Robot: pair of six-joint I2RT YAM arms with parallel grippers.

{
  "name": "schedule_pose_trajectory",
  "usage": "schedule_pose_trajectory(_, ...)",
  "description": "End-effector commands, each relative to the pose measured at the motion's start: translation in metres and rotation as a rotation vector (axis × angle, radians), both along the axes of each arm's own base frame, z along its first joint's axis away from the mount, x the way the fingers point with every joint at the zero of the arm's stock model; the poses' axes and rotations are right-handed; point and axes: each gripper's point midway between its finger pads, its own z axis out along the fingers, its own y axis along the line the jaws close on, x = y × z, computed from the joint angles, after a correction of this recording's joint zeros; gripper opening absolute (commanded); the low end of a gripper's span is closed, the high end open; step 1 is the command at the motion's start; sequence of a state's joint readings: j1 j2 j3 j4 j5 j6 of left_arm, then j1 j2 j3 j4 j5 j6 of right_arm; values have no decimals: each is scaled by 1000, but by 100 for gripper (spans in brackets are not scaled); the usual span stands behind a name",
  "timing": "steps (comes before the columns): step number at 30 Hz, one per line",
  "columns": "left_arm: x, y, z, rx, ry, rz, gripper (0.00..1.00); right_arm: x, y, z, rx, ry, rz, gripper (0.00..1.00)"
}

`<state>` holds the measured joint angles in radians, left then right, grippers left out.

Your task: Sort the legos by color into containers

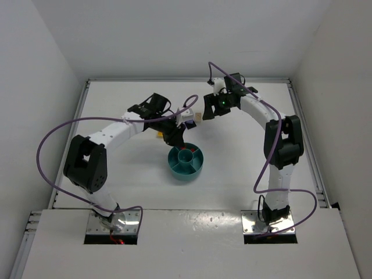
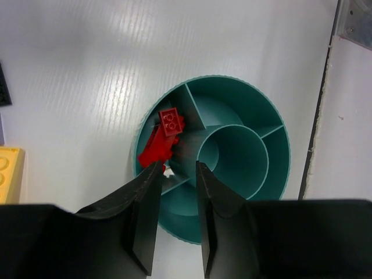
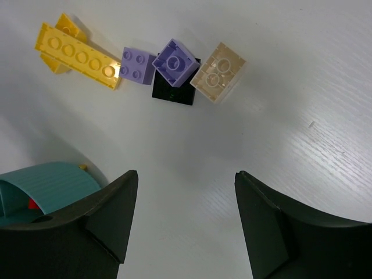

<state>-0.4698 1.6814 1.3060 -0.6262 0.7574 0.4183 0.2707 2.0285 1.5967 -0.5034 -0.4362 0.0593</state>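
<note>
The teal dish (image 1: 186,163) sits mid-table; it also shows in the left wrist view (image 2: 232,110). Two red bricks (image 2: 170,122) (image 2: 153,151) lie in its back outer section, the lower one against the rim. My left gripper (image 2: 177,170) hovers over that section, jaws slightly apart with nothing between them. My right gripper (image 3: 186,174) is wide open and empty above bare table, short of a cluster of yellow bricks (image 3: 75,55), a purple brick (image 3: 138,65), a purple brick (image 3: 176,61) on a black one (image 3: 173,94), and a beige brick (image 3: 218,72).
A yellow brick (image 2: 9,174) lies left of the dish in the left wrist view. The dish edge (image 3: 46,183) shows at the lower left of the right wrist view. The table's raised rim (image 1: 302,116) runs along the right side.
</note>
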Motion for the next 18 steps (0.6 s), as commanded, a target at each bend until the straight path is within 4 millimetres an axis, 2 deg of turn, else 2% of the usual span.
schedule_pose_trajectory(1,2,-6,7,-16,-23,-33,37,2,7,13,27,-43,31,69)
schedule_pose_trajectory(3,4,-7,10,-20,-31,-33,40,-1,8,11,33,-32,37,69)
schedule_pose_trajectory(8,9,-10,15,-28,-45,-15,45,-4,13,22,59,-61,89,69)
schedule_pose_trajectory(9,20,-5,22,-47,-57,27,46,-6,18,22,60,-61,99,69)
schedule_pose_trajectory(11,25,-4,30,-66,-75,62,46,-5,23,21,51,-78,128,69)
schedule_pose_trajectory(12,29,1,27,-71,-54,99,48,-4,26,24,37,-103,148,69)
schedule_pose_trajectory(13,37,5,35,-83,-77,131,49,1,27,25,35,-116,156,69)
schedule_pose_trajectory(15,45,11,38,-101,-93,174,50,0,39,25,27,-131,199,69)
schedule_pose_trajectory(16,48,13,44,-113,-100,191,51,7,42,31,28,-159,207,69)
schedule_pose_trajectory(18,57,20,47,-129,-85,244,52,12,53,25,8,-183,251,67)
